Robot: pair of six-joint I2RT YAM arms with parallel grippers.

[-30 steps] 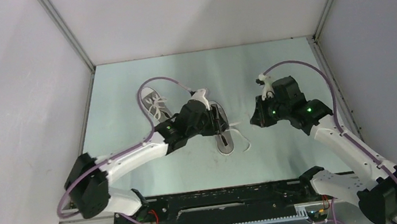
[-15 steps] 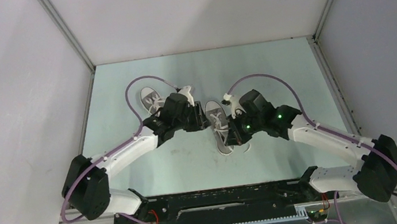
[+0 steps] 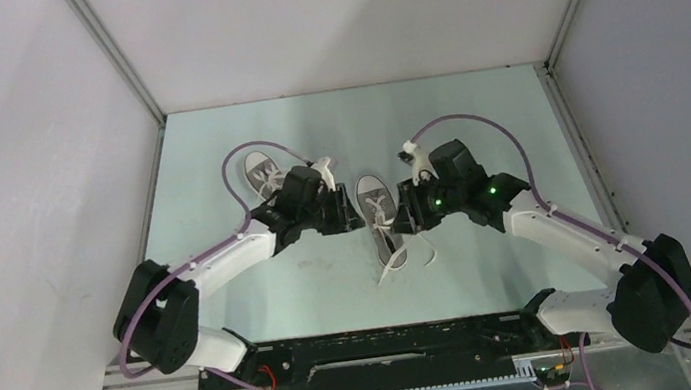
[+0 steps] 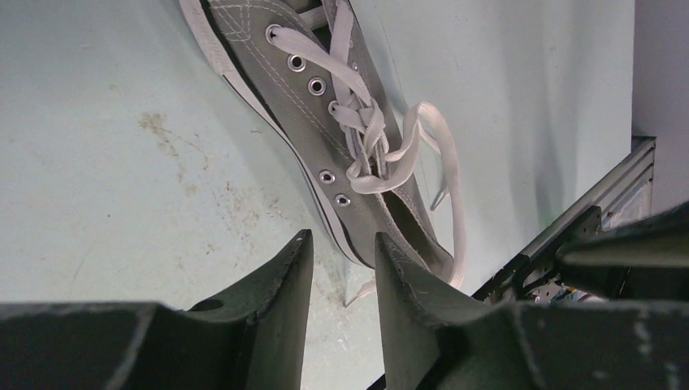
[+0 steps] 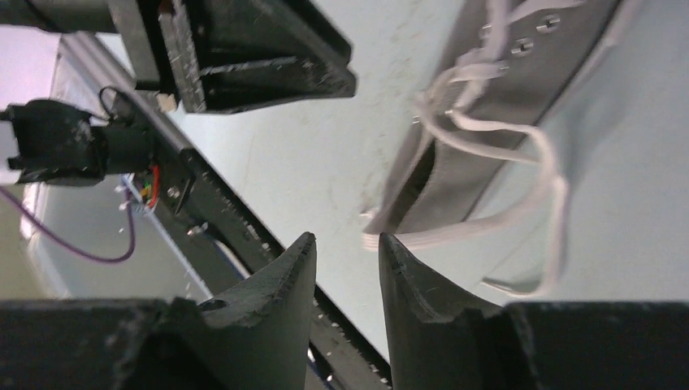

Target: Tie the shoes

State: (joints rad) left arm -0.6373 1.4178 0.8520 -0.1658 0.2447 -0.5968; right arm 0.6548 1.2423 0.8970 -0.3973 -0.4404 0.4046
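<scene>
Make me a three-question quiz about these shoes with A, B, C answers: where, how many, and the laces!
1. Where is the middle shoe? A. between the two grippers B. on top of the other shoe C. off the table
2. How many shoes are on the table? A. one B. two C. four
3. How are the middle shoe's laces? A. in a tight bow B. missing C. loose
Answers: 1 A, the left gripper and right gripper flank it. 2 B, a second shoe lies farther left. 3 C, their ends trail on the table.

Plain white walls [image 3: 318, 17] enclose a scuffed pale-green table [image 3: 473, 118].
</scene>
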